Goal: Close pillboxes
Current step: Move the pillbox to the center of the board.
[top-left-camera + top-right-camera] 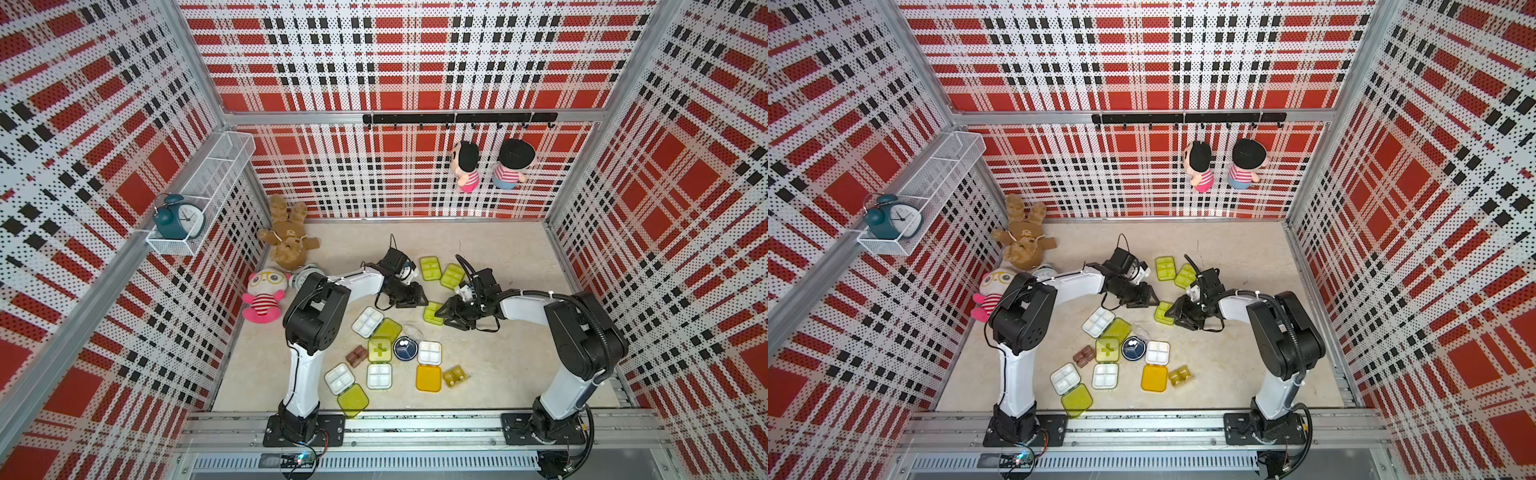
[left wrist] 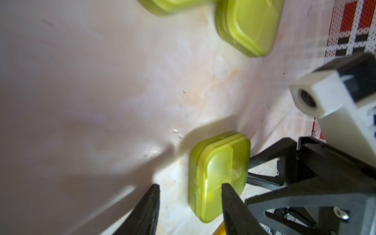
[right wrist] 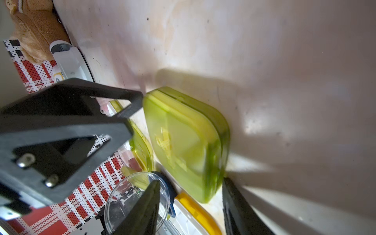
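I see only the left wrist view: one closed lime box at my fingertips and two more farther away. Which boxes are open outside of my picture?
Observer: In both top views, four white trays lie uncovered, nearer to the arm bases.
Operator: Do all of them have lime lids?
Observer: No. One tray has an orange lid, lying flat against it.
Operator: Is any box round?
Observer: Yes. The round navy box is uncovered, and its clear lid shows just behind it.
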You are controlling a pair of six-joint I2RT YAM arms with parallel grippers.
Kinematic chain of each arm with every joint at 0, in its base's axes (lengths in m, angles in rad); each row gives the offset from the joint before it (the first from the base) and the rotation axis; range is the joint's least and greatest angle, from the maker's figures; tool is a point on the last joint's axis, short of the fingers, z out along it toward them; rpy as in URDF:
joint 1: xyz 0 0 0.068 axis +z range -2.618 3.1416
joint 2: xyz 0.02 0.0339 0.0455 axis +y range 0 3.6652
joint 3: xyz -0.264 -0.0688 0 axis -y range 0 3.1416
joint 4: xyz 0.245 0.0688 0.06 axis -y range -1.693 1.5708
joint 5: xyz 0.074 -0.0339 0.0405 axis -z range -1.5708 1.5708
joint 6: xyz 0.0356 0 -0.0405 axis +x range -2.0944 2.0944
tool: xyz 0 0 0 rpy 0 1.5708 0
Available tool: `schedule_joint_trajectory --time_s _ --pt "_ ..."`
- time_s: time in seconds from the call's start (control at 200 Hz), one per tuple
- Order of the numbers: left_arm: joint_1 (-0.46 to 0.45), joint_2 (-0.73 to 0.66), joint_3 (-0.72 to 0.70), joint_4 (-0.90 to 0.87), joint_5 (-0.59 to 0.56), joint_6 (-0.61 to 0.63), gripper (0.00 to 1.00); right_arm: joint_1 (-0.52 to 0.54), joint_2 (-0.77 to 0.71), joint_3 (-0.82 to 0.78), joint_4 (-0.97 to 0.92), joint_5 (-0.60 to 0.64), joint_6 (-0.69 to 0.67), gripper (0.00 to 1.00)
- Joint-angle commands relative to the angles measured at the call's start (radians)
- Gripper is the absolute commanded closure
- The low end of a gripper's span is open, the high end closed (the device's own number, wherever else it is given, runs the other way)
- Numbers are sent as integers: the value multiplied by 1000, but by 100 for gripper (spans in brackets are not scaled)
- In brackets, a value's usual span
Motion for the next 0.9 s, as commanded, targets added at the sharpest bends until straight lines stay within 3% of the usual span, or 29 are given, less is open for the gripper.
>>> schedule_joint_trajectory --time_s 0.0,0.266,0.451,0.691,0.892 --pt "57 -73 20 -25 -51 -30 47 16 53 73 45 40 37 48" --pt "172 -307 -111 35 -101 -103 45 59 281 352 86 28 144 51" --pt "190 -387 -179 45 -86 -115 45 89 407 598 80 9 199 47" --pt "175 -373 -212 78 -70 -108 44 70 160 499 -204 158 -80 36" --pt "153 -315 -163 80 -37 -87 44 79 -103 344 -364 105 -348 23"
